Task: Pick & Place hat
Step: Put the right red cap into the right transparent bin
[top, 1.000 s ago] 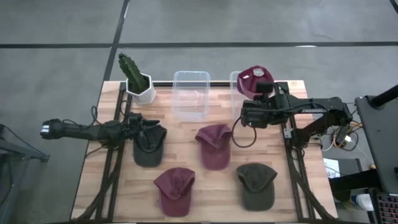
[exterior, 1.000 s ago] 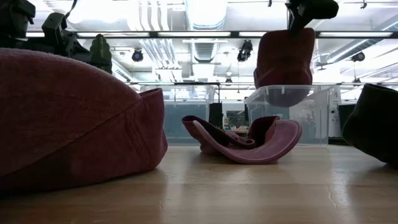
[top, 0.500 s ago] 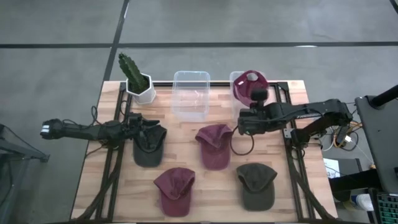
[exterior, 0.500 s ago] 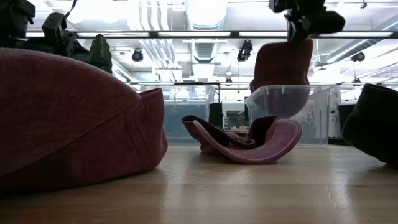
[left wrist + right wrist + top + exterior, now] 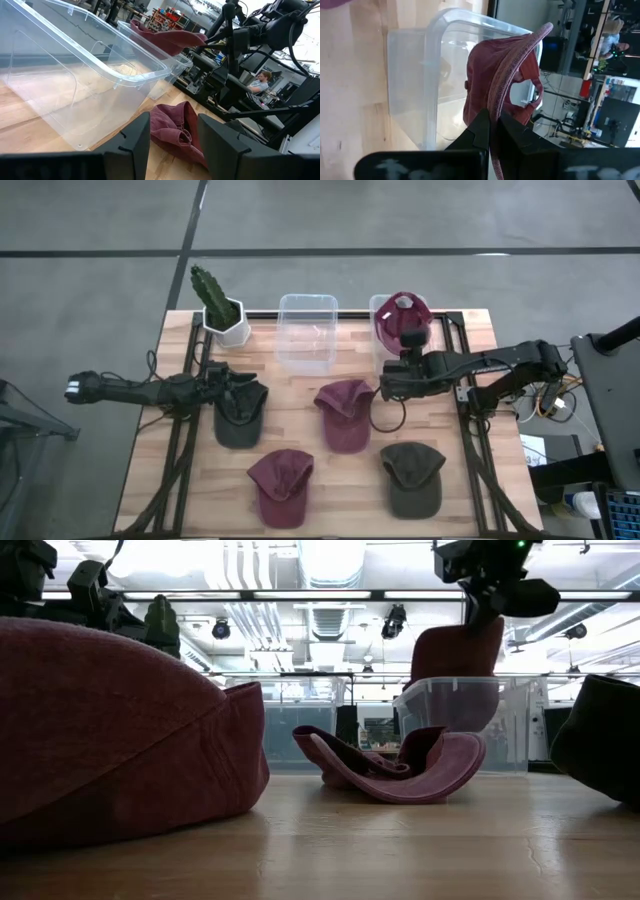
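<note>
1. One maroon hat [image 5: 398, 320] is hanging from the right gripper [image 5: 408, 338], whose fingers are pinched tight on its brim; the hat is now sinking into the clear bin [image 5: 378, 308] at the table's far right, its crown already below the bin's rim in the low view.
2. Compared with a second ago, the hat is sitting lower and farther inside that bin; earlier just its lower end was below the rim, so the placing step is nearly finished and only the release seems to be left.
3. The right arm is also reaching lower than before.
4. Nothing else is changing: the left gripper [image 5: 238, 387] is resting over the dark green hat [image 5: 240, 415] left of the bin, fingers partly apart; whether it is actually holding that hat is hard to tell from above.
5. The second clear bin [image 5: 307, 330], just left of the filled one, is staying empty, and the three other hats nearer the front edge are lying untouched.
</note>
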Action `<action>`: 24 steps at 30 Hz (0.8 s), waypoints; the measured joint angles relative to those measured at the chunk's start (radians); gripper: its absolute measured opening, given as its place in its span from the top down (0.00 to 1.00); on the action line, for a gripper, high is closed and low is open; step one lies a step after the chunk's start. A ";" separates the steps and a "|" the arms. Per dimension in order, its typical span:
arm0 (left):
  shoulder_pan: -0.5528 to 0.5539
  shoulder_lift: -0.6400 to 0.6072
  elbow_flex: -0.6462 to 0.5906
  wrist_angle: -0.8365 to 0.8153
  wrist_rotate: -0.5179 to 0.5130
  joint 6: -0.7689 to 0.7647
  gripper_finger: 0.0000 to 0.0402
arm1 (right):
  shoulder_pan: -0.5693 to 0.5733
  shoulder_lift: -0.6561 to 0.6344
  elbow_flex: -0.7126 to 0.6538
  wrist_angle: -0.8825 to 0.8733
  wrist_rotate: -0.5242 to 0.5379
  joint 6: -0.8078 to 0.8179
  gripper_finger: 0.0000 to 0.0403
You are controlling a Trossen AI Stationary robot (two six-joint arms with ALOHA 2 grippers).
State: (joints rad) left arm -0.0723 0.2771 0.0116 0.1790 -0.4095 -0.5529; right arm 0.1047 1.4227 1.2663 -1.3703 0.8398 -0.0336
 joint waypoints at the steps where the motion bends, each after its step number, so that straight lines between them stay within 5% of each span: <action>1: 0.000 0.000 0.000 0.000 0.000 0.000 0.61 | 0.000 0.000 0.002 0.001 0.001 0.005 0.97; 10: 0.000 0.000 0.000 0.000 0.000 0.000 0.61 | -0.005 -0.001 0.003 0.001 -0.035 0.034 0.95; 24: 0.000 0.000 0.000 0.000 0.000 0.000 0.61 | -0.005 -0.001 0.019 -0.015 -0.117 0.058 0.72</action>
State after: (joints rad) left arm -0.0723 0.2771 0.0116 0.1787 -0.4095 -0.5533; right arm 0.1001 1.4213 1.2857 -1.3853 0.7230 0.0245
